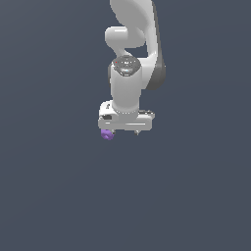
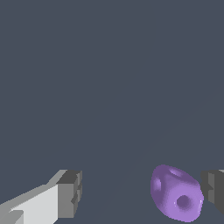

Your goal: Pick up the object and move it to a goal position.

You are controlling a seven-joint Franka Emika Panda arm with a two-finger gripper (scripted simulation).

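One object: a small purple knobbly block (image 2: 177,193) with darker dimples is seen between the fingers, far off centre, just beside one pad (image 2: 214,191) and well apart from the other.
Fingers: the gripper (image 1: 123,132) is spread wide; nothing is pinched, and contact with the near pad cannot be confirmed.
Position: in the exterior view the block (image 1: 107,135) sits at the finger on that view's left, below the white hand.
Handling: it is judged light and stiff (its size is far below the gripper's); the rounded, lumpy faces may roll or squirt out under an off-centre squeeze.
Hold: the two broadest opposite flanks are preferred, after the gap is centred on the block.
Room: only plain dark ground is shown around; no edges, walls or goal marker are visible, so free movement is expected on every side.
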